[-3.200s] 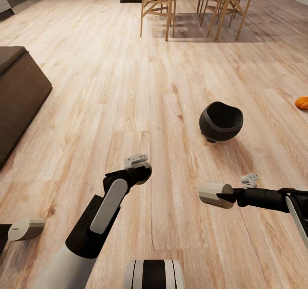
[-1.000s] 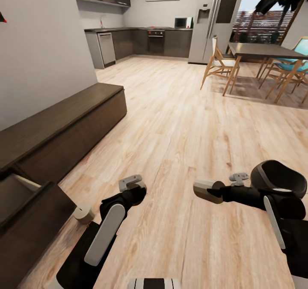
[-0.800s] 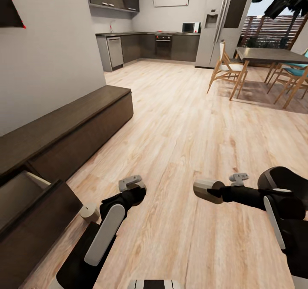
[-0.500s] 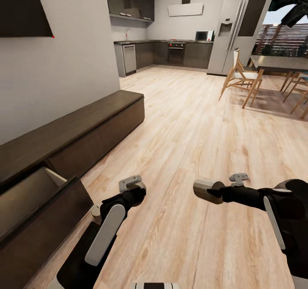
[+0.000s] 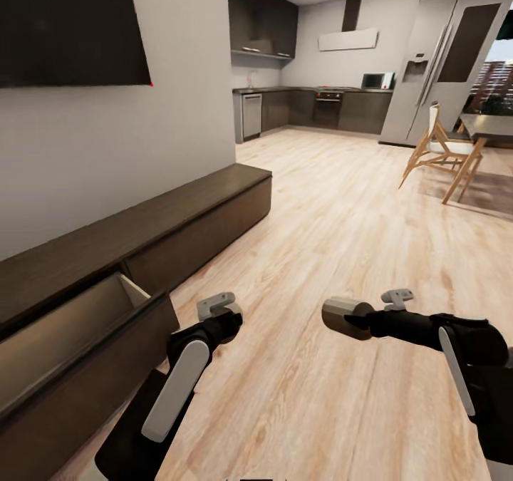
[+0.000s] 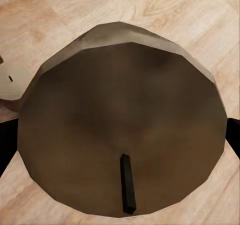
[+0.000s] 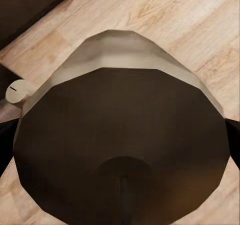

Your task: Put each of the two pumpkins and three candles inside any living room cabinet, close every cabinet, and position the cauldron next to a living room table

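Observation:
My left gripper (image 5: 222, 311) is shut on a grey-olive candle (image 6: 120, 120), whose wick shows close up in the left wrist view. My right gripper (image 5: 350, 318) is shut on a second candle (image 5: 340, 316), held out over the wood floor. A third candle (image 7: 17, 92) stands on the floor near the cabinet. The long dark-brown cabinet (image 5: 185, 217) runs along the wall at my left. Its nearest drawer (image 5: 64, 324) is pulled open, showing a pale interior, just left of my left arm. The pumpkins and the cauldron are out of view.
A dark TV (image 5: 64, 25) hangs on the wall above the cabinet. Wood floor (image 5: 335, 239) stretches ahead to a dark kitchen (image 5: 313, 107) and a fridge (image 5: 442, 68). A wooden chair (image 5: 438, 150) and a dining table's edge (image 5: 491, 125) stand at the far right.
The camera has swung left and tilted up. The cauldron slid out of view at the right, and the open drawer came in closer. The floor candle went behind my left arm. Both grippers kept their candles.

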